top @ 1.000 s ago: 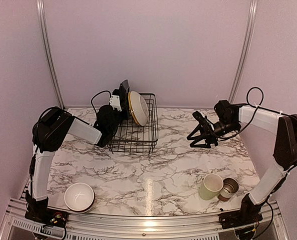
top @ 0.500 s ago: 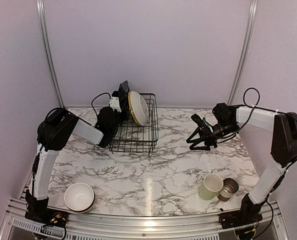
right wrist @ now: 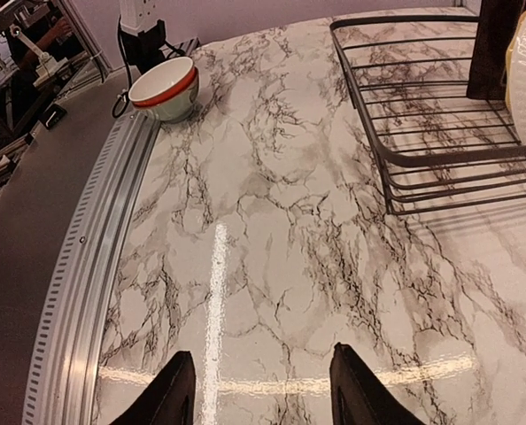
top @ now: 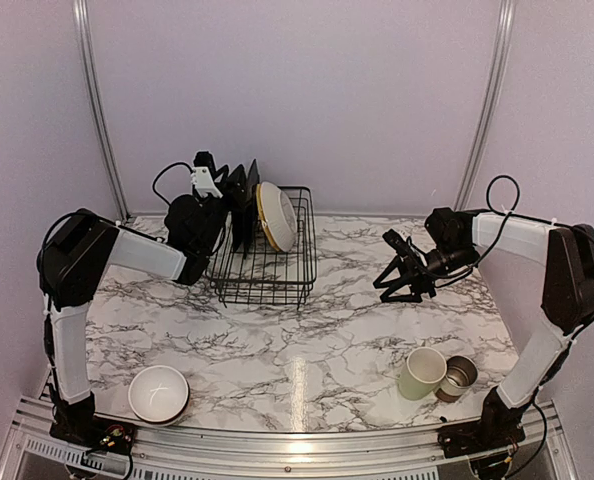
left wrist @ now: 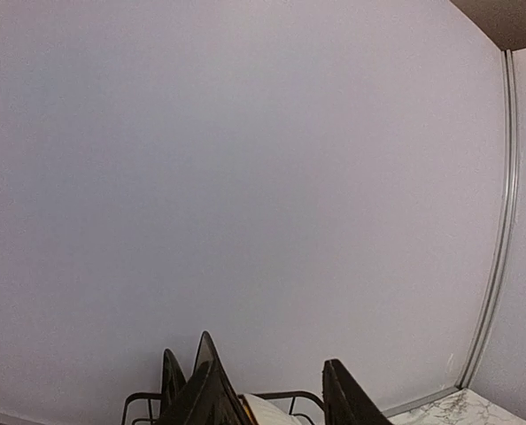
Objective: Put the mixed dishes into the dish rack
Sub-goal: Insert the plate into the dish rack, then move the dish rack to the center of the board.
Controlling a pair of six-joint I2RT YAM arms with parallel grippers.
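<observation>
Dish rack [top: 267,262] sits at the far side of the bench [top: 307,340], close to the back wall. Black square plates [top: 243,195] and yellow plate [top: 276,216] stand on edge at its far end; the near part of the basket is open.

Change: left pincer [left wrist: 272,400], earlier at the black plates, is now up and to their left, jaws spread, holding nothing. Right pincer [right wrist: 261,391] is spread over bare marble right of the rack, hardly moved.

White bowl [top: 159,392] at near-left edge. Green mug [top: 422,372] and cup [top: 460,374] touching, near-right.
</observation>
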